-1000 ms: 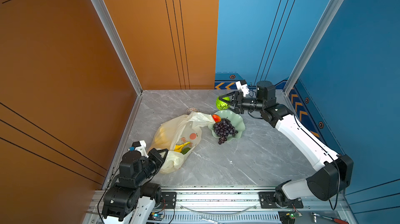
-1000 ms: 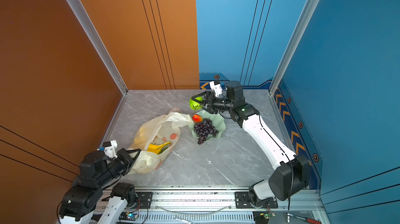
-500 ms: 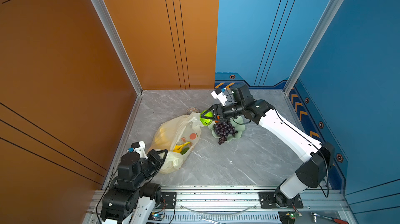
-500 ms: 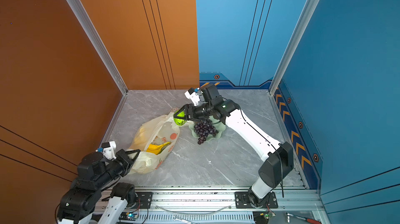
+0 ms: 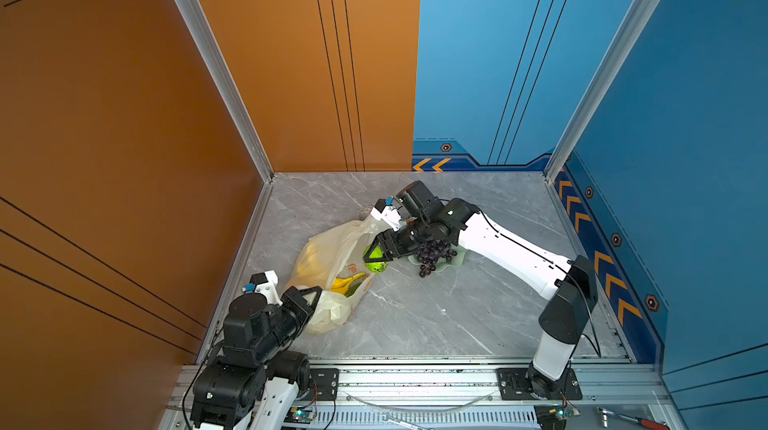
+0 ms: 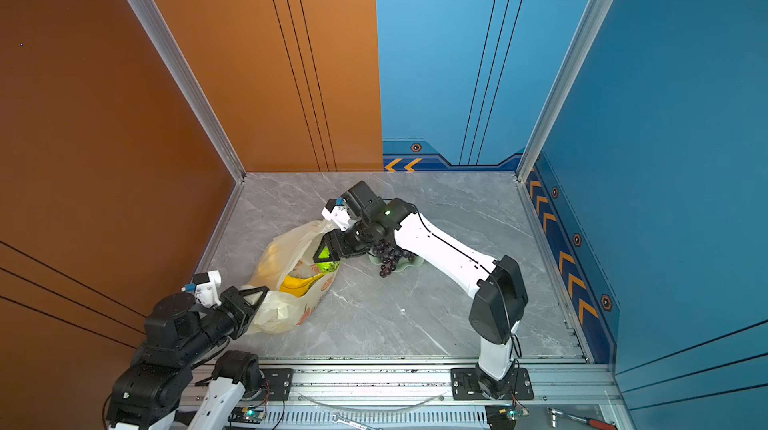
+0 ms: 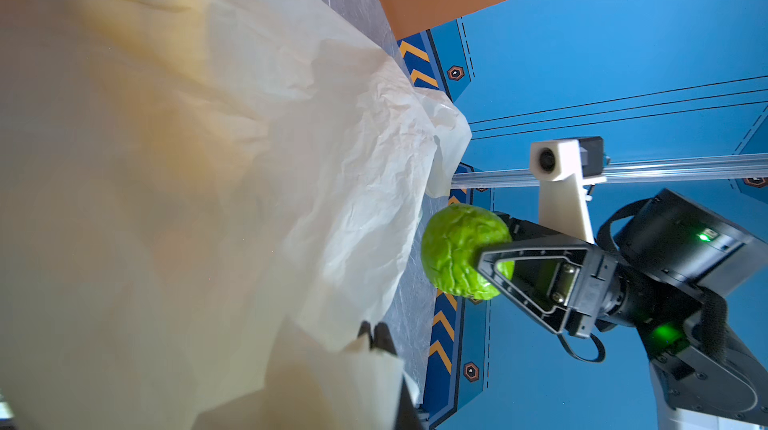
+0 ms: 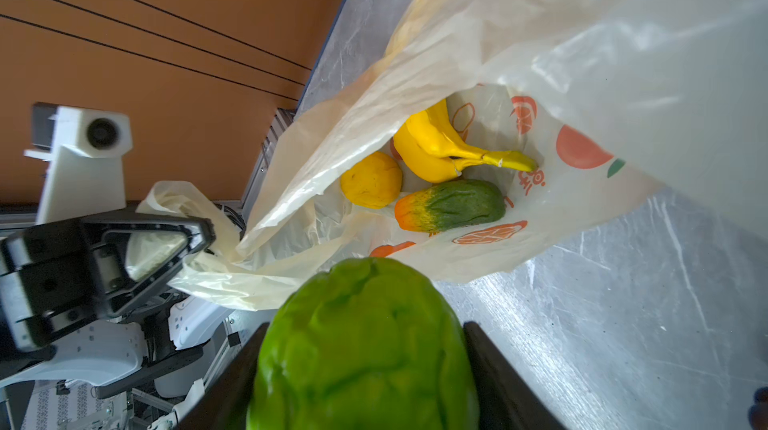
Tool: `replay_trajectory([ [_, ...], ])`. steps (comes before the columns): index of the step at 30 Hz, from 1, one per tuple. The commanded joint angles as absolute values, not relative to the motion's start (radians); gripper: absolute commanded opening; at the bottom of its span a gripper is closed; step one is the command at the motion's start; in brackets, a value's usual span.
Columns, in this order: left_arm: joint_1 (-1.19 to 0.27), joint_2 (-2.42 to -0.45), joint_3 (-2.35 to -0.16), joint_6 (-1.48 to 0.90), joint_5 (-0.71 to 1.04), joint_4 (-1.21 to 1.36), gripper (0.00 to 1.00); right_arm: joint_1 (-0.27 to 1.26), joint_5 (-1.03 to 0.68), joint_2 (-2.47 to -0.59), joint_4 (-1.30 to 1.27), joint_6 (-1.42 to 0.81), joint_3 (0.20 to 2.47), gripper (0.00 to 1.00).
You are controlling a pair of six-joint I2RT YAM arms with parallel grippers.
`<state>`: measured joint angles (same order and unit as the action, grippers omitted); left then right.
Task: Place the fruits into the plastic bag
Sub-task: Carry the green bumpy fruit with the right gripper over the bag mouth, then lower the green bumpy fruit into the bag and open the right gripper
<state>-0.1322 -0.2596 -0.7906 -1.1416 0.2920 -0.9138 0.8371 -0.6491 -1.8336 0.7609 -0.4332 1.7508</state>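
The cream plastic bag (image 5: 332,253) (image 6: 286,253) lies on the grey floor with its mouth open. My left gripper (image 5: 311,295) (image 6: 257,295) (image 7: 376,334) is shut on the bag's near handle. My right gripper (image 5: 375,258) (image 6: 326,256) (image 8: 361,336) is shut on the green patterned ball (image 5: 377,265) (image 7: 459,249) (image 8: 365,349) and holds it at the bag's mouth. In the right wrist view the bag holds a banana bunch (image 8: 436,145), a yellow round fruit (image 8: 371,180) and a green-yellow oblong (image 8: 453,205). Dark purple grapes (image 5: 434,251) (image 6: 388,255) lie on the dish, partly under the right arm.
The pale green wavy-rimmed dish (image 5: 456,260) (image 6: 411,263) sits just right of the bag. A small clear ring (image 5: 365,211) lies behind the bag. The orange wall stands close on the left, and the aluminium rail runs along the front edge.
My right arm has swung left and down from above the dish to the bag's mouth, carrying the green ball. The left gripper has kept its hold on the bag.
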Motion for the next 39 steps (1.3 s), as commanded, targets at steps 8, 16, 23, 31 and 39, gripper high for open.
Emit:
replay_trajectory([
  [8, -0.139, -0.271, -0.823, -1.118, 0.307, -0.928, 0.00, 0.850, -0.623, -1.990, 0.799, -0.448, 1.904, 0.62],
  [16, -0.139, -0.266, -0.817, -1.123, 0.310, -0.929, 0.00, 0.850, -0.581, -2.133, 0.798, -0.517, 2.043, 0.62],
  [23, -0.139, -0.265, -0.808, -1.126, 0.305, -0.929, 0.00, 0.857, -0.415, -2.220, 0.798, -0.561, 2.092, 0.62],
  [31, -0.138, -0.264, -0.775, -1.136, 0.296, -0.929, 0.00, 0.881, -0.341, -2.320, 0.796, -0.584, 2.135, 0.62],
  [39, -0.139, -0.264, -0.739, -1.138, 0.297, -0.929, 0.00, 0.900, -0.344, -2.382, 0.797, -0.624, 2.174, 0.73],
])
